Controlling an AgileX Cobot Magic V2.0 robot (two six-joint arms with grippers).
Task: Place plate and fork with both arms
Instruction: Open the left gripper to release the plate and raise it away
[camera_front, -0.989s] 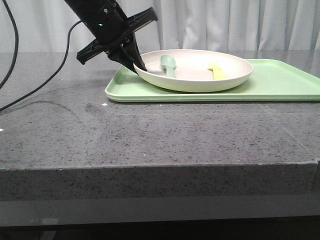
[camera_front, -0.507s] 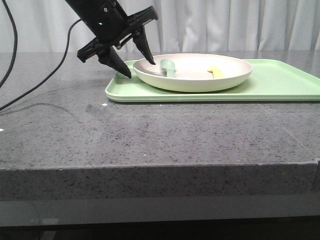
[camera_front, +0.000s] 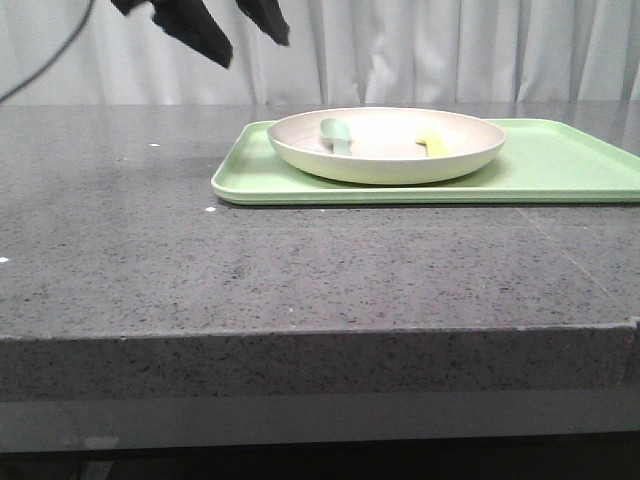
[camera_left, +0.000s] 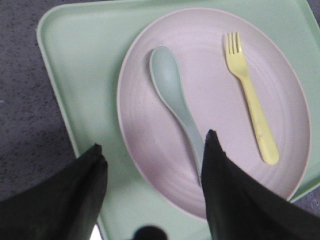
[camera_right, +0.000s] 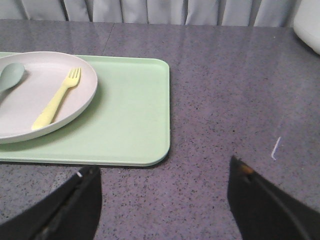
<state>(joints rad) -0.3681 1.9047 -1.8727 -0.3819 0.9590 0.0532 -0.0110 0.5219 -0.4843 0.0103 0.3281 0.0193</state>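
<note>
Cream-white and matte, the plate (camera_front: 386, 143) looks like light, stiff plastic, and it sits on the light-green tray (camera_front: 560, 165) on the counter (camera_front: 300, 280). Your best hold is probably its raised rim, pinched from the side; the shallow wall gives little to bite on and may slip. The fork (camera_left: 250, 95) lies inside the plate on one side, pale yellow, thin and likely very light. Take it across the handle rather than at the tines, and expect it to skate on the smooth plate when touched.

Beside the fork, apart from it, lies a grey-green spoon (camera_left: 177, 97), also in the plate. It stands near any approach to the fork from that side, and it will slide if you tilt the plate. The tray's lip stands clear of the plate on the left edge, leaving room for a finger there.

Your left tool (camera_front: 232, 32) hangs high above the tray's corner, partly open and carrying nothing. Your right tool (camera_right: 165, 200) hovers over bare counter next to the tray, wide apart and likewise empty.
</note>
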